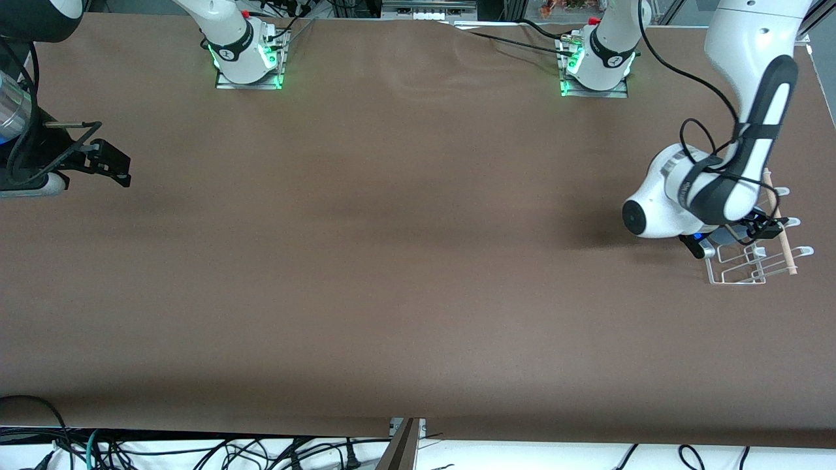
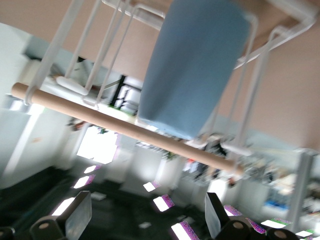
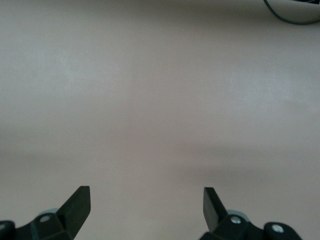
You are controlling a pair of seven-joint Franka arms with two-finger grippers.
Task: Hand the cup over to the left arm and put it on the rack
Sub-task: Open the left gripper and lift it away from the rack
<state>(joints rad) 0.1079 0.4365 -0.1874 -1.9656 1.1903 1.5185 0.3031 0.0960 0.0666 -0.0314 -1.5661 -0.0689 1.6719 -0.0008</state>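
One cup (image 2: 192,65) on rack (image 1: 751,264) — dowel (image 2: 125,127) beside, left tool (image 2: 145,220) apart

Desk (image 1: 392,261): covered in matt brown sheet, smooth, faintly rippled near the arm bases. Cup (image 2: 195,65): light-blue plastic, smooth, dull sheen. Rack (image 1: 751,264): thin white coated wire, glossy, with a pale bare-wood dowel (image 2: 120,125) of matt finish. Left arm (image 1: 751,98): glossy white plastic shell, dark grey matt joints.
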